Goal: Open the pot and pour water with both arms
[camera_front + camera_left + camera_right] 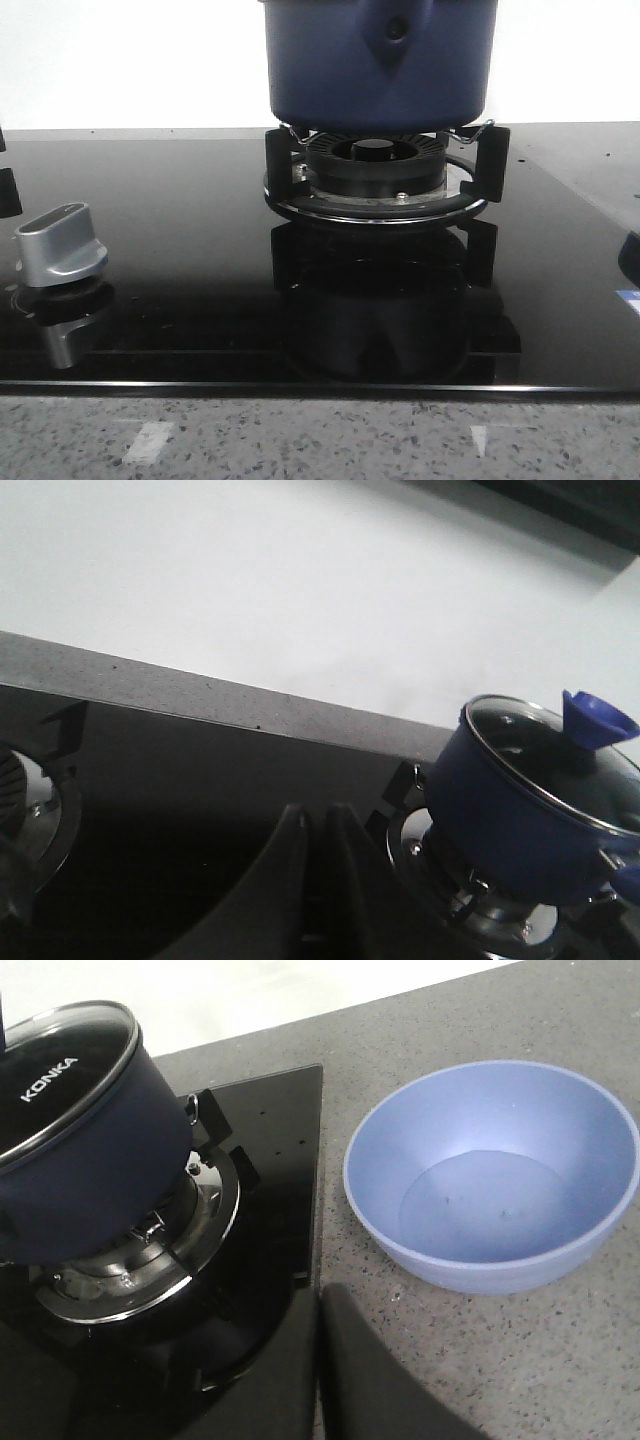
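Observation:
The dark-blue pot [380, 60] sits on the burner [378, 175] at the middle back of the black cooktop. In the left wrist view the pot [510, 815] carries a glass lid [545, 755] with a blue knob [597, 720]. In the right wrist view the pot [80, 1150] shows a "KONKA" lid rim. My left gripper [318, 815] is shut and empty, over the cooktop left of the pot. My right gripper [320, 1295] is shut and empty, at the cooktop's right edge between the pot and the bowl. Neither gripper shows in the front view.
A light-blue empty bowl [495, 1175] stands on the speckled counter right of the cooktop. A silver control knob [62, 243] sits at the front left of the glass. A second burner [30, 810] lies left of the left gripper. A white wall runs behind.

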Motion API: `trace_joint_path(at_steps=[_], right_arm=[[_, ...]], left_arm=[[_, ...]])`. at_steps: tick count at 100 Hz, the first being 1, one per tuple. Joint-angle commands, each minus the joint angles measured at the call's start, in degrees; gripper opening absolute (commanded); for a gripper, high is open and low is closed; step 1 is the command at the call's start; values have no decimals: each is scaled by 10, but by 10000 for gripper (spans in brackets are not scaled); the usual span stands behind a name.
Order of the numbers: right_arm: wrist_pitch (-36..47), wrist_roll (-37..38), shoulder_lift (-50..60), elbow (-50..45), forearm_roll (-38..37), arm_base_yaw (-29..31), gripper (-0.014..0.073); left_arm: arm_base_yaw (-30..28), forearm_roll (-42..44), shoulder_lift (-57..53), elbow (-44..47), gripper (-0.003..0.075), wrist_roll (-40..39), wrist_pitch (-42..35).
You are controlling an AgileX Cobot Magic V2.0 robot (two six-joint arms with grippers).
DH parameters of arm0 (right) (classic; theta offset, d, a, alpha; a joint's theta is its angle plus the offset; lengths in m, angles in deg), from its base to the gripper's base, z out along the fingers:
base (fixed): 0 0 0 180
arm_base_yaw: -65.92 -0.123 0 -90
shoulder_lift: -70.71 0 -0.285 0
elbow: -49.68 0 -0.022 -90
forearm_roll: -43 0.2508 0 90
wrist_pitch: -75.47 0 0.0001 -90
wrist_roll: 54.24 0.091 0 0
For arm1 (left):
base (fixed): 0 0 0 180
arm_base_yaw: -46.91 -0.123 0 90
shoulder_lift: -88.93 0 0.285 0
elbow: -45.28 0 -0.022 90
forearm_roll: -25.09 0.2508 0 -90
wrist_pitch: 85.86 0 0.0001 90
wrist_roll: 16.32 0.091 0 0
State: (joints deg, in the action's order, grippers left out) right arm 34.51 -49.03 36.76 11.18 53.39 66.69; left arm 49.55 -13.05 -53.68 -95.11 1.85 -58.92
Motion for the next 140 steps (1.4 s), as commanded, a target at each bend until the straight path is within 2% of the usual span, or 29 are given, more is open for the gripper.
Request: trace_joint_path(at_steps=[1,12,29,34,49,65,77,82,100,123,140], right_arm=[[26,-34,-14,30,-2,-1,-43],[26,-40,-14,32,-1,-11,19],[25,-41,-14,32,-1,-17,307],[25,-41,-13,32,-1,-17,358],[25,-41,-13,32,-1,-17,371],[25,-42,-13,32,-1,-17,371],[25,-42,-13,32,-5,-17,371],[25,-42,-13,32,-8,-17,371],[22,-42,-13,32,-16,-17,371],[16,-42,-13,32,-21,-17,371],[9,-42,-13,32,-27,-17,371]], left_arm=[[4,-59,53,-59,-19,87,15],[4,-205,113,-87,-17,234,55],[4,-409,198,-103,38,420,140],[4,-453,225,-107,64,464,165],[4,-531,287,-130,134,561,225],[33,-543,348,-170,259,619,248],[85,-547,392,-209,396,676,244],[108,-547,414,-227,430,695,233],[174,-547,487,-293,442,742,160],[211,-545,587,-377,446,749,142],[214,-544,637,-422,530,749,142]])
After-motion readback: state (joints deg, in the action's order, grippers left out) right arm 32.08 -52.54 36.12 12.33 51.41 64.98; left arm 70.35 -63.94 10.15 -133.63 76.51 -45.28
